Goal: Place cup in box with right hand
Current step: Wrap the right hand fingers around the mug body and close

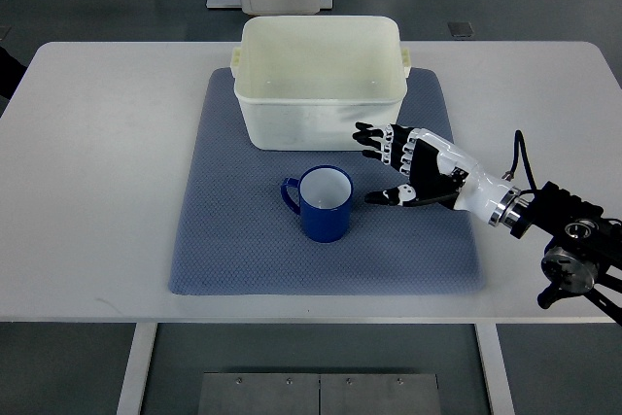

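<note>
A blue cup with a white inside stands upright on the grey-blue mat, its handle pointing left. Just behind it sits a cream plastic box, open on top and holding nothing. My right hand comes in from the right edge and hovers a little to the right of the cup, fingers spread and thumb pointing toward the cup's rim. It holds nothing and does not touch the cup. The left arm does not show.
The mat lies in the middle of a white table. The right forearm's black wrist joint hangs over the table's right front corner. White equipment stands on the floor behind the table.
</note>
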{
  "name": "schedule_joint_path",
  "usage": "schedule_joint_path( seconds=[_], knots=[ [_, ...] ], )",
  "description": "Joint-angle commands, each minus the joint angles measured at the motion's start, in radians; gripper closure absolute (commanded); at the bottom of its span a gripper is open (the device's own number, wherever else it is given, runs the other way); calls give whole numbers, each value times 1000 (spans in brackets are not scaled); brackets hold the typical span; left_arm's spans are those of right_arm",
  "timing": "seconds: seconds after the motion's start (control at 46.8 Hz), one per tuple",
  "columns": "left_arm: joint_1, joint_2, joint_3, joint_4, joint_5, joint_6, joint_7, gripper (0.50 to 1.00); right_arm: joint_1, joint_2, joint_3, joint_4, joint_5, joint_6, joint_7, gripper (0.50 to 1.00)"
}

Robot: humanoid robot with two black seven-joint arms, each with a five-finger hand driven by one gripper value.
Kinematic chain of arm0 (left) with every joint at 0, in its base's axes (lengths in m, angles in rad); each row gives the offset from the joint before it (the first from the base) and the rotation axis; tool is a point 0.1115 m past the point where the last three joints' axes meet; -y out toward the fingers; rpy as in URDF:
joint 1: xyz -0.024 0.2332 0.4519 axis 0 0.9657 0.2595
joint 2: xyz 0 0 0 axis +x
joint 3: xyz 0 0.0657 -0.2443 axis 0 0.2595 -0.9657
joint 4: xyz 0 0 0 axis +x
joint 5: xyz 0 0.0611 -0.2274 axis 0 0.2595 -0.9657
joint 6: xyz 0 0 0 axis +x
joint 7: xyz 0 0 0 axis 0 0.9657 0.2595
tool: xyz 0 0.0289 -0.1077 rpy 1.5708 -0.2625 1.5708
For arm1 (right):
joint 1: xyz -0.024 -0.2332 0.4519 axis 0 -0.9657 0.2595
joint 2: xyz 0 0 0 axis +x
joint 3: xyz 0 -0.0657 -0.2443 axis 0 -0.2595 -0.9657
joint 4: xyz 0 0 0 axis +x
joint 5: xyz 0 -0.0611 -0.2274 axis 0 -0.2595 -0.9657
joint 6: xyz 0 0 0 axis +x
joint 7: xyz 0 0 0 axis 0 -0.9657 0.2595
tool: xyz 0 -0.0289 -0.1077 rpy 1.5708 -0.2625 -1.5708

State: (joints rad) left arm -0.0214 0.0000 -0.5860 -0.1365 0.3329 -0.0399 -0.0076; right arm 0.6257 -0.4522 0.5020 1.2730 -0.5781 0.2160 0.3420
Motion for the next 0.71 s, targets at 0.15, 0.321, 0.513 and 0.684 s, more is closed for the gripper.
schedule_joint_path(
  seconds=[0.15, 0.321, 0.513, 0.684],
  knots=[
    [0, 0, 0, 0, 2, 0, 0, 500, 2, 50, -11, -37, -3, -37, -2, 500],
    [0, 0, 0, 0, 2, 0, 0, 500, 3, 81, -16, -55, -3, -52, -2, 500],
    [0, 0, 0, 0, 0, 0, 0, 500, 3, 110, -26, -86, -5, -53, -2, 500],
    [0, 0, 0, 0, 0, 0, 0, 500, 3, 132, -28, -99, -9, -72, -2, 500]
  ],
)
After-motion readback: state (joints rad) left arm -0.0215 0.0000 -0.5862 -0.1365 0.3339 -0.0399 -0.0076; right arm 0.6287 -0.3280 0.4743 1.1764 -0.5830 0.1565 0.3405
